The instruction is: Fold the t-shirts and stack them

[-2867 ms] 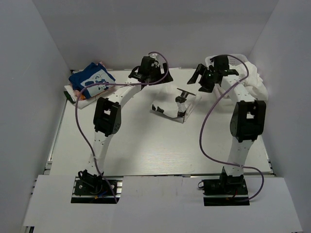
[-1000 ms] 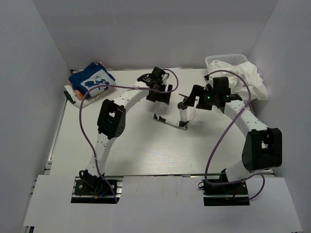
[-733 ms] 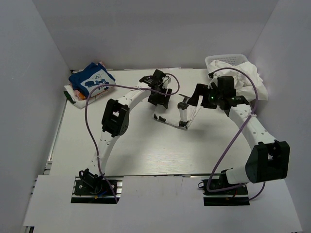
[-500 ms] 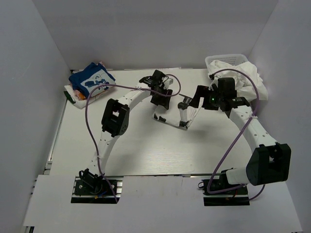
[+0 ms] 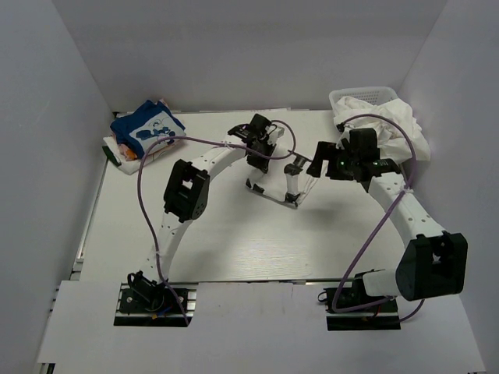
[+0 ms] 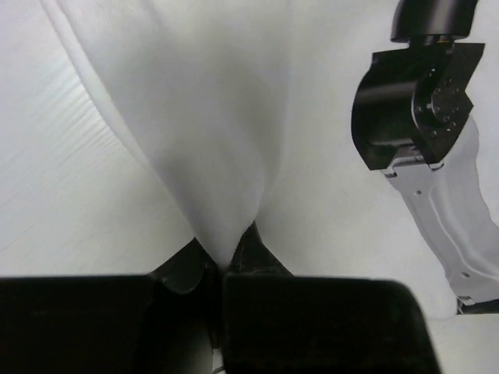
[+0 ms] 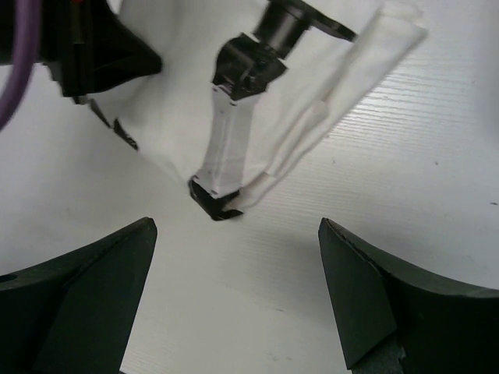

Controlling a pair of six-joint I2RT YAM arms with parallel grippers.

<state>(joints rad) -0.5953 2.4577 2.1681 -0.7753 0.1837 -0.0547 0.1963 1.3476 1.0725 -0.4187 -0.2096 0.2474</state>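
— At the middle of the counter [image 5: 234,234], a taut fold of the white t-shirt [image 6: 210,140] is clamped by the left pincer [image 6: 222,269].

— The right pincer [image 7: 234,227] is held wide apart just beside it. Open room is left toward the near edge; the folded blue t-shirt [image 5: 144,127] is seen at the far-left corner.

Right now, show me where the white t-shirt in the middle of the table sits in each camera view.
Top external: the white t-shirt lies in the middle of the table, with a black-and-white robot-arm print on it.
Left wrist: it fills the upper middle, a fold pinched in the left gripper at the bottom.
Right wrist: upper centre, around the print.
Shared landmark: the print, in all three views.
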